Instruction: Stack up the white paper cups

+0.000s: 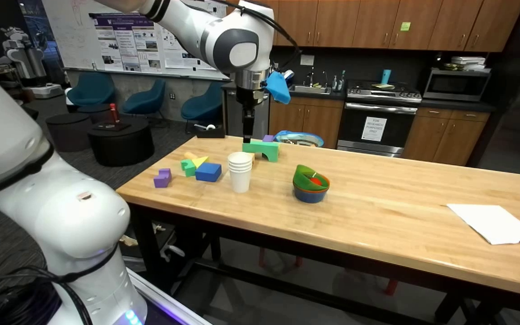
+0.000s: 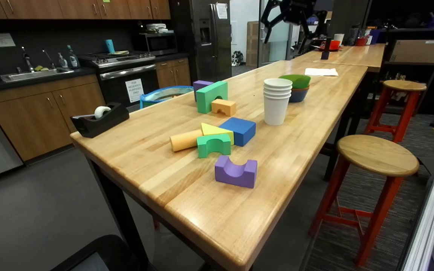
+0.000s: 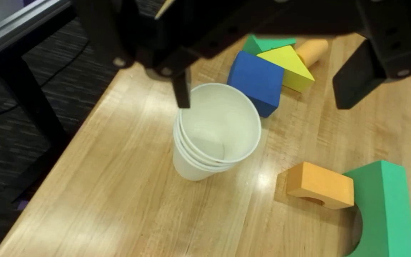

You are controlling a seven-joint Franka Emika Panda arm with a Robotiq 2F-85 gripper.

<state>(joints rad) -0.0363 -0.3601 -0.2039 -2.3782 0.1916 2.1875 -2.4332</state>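
Hanging above the worktop [image 1: 377, 185], my end effector [image 3: 265, 97] is spread wide and holds nothing. The white paper cups [image 1: 240, 172] stand upright, nested in one stack just beside the blue block [image 2: 238, 130], so I judge the stacking done or nearly so. They should prove light, thin-walled and easily dented; the layered rims will likely resist better than the smooth side of the bottom cup [image 2: 275, 110]. To reseat the topmost, I would pinch lightly just under its lip and press straight down. To carry the lot, I would take the bottom cup's body, since lifting by an upper rim could pull the nest apart. The taper may let my grip slide down.
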